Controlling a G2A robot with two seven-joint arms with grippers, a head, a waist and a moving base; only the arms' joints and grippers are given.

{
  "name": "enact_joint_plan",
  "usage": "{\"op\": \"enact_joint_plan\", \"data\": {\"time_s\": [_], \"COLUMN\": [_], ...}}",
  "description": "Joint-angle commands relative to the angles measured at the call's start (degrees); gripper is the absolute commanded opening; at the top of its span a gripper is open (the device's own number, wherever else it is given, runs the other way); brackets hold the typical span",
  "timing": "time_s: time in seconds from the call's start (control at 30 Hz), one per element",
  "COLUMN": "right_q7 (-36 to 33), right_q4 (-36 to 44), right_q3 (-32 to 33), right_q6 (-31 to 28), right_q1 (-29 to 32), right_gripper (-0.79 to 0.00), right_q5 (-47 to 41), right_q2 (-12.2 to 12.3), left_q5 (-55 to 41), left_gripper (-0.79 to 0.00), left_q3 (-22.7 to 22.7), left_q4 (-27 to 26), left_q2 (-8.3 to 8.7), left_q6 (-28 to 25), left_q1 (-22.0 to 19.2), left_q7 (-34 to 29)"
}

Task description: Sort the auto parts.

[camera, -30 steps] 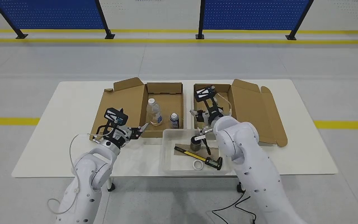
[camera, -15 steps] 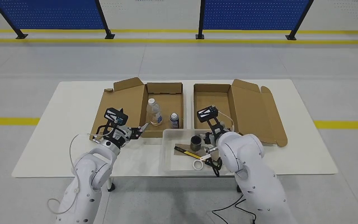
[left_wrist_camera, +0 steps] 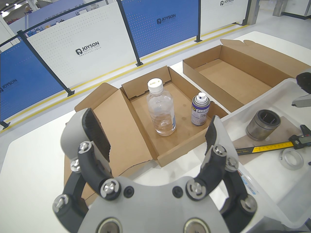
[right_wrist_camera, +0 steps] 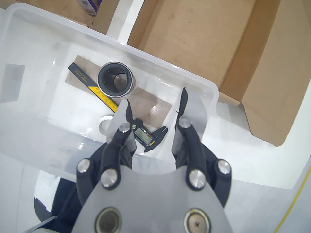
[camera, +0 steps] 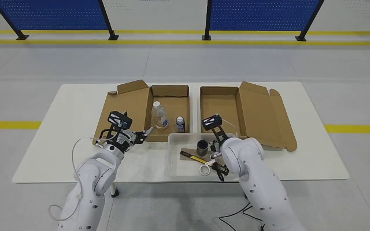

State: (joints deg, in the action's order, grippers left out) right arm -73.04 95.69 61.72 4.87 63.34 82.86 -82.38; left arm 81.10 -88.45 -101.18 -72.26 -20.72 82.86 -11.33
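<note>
Right end effector (right_wrist_camera: 155,98) hangs open and empty over the caliper (right_wrist_camera: 145,138) in the clear bin (right_wrist_camera: 155,59), seemingly on its way to grasp the metal cylinder beside it. Left end effector (left_wrist_camera: 153,120) hovers open, holding nothing, near the bottle (left_wrist_camera: 161,107).

White table (camera: 69,121) on pale grey floor (camera: 173,63); yellow line (camera: 173,41) across the floor behind it, a second yellow stripe (camera: 17,125) level with the table, out to either side; blue fence panels (camera: 52,14) on black posts (camera: 107,23) standing along the far line; white perforated panels (left_wrist_camera: 60,56) set between blue ones, seen from the left wrist.
</note>
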Motion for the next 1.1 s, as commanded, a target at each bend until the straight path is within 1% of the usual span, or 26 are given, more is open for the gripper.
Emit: {"op": "enact_joint_plan", "data": {"time_s": [0.0,0.43,0.8,1.07], "right_q7": [0.57,3.61,5.33,6.18], "right_q4": [-1.89,-9.46,-12.39,-14.33], "right_q3": [-0.46,-2.94,-4.31,-4.99], "right_q6": [-0.14,-0.18,0.59,1.2], "right_q1": [-0.69,-4.02,-5.47,-5.69], "right_gripper": [-0.394,-0.394,-0.397,-0.428], "right_q5": [-0.84,-3.55,-3.88,-4.14], "right_q2": [-0.19,-1.29,-1.96,-2.36], "left_q5": [0.0,0.0,0.0,0.0], "left_gripper": [0.0,0.0,0.0,0.0], "left_q3": [0.0,0.0,0.0,0.0], "left_q4": [0.0,0.0,0.0,0.0], "left_q2": [0.0,0.0,0.0,0.0], "left_q6": [0.0,0.0,0.0,0.0], "left_q1": [0.0,0.0,0.0,0.0], "left_q7": [0.0,0.0,0.0,0.0]}}
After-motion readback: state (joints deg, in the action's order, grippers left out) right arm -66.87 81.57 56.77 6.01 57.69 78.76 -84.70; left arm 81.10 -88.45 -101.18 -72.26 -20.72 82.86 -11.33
